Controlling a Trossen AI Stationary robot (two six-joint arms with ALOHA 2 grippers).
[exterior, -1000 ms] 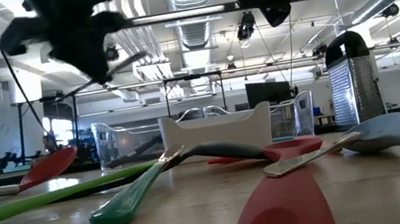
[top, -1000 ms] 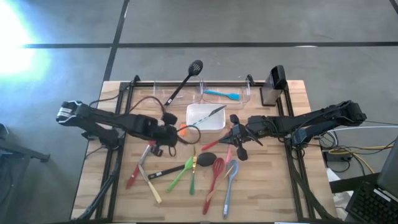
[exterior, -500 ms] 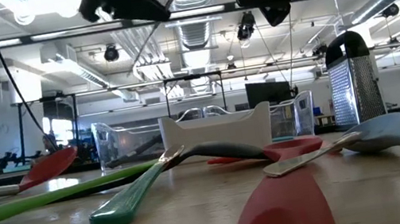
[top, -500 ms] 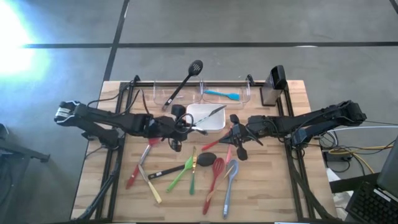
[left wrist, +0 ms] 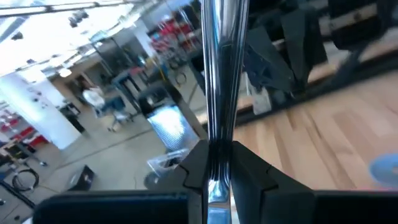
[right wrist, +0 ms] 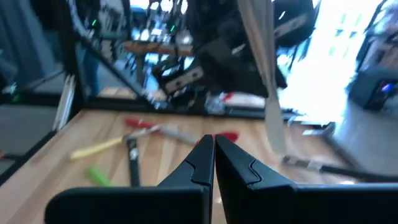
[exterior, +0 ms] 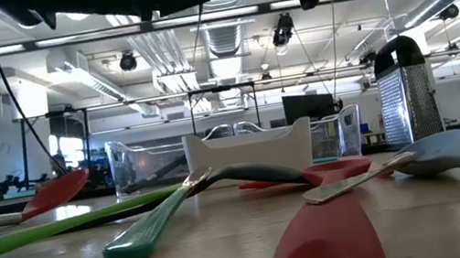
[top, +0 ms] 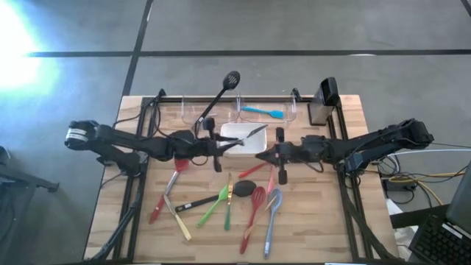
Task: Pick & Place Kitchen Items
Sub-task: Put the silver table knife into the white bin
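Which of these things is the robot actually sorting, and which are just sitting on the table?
Part of the job:
- chrome-handled utensil, clamped in the left gripper
- black slotted spoon and blue spatula, in the bins
- red spoon and green spoon, loose on the table

Just there:
- clear bins
- white dish
- grater

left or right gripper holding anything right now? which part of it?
The left gripper is shut on a shiny metal utensil handle, pinched near one end; its head is not identifiable. The right gripper is shut with nothing between its fingers.
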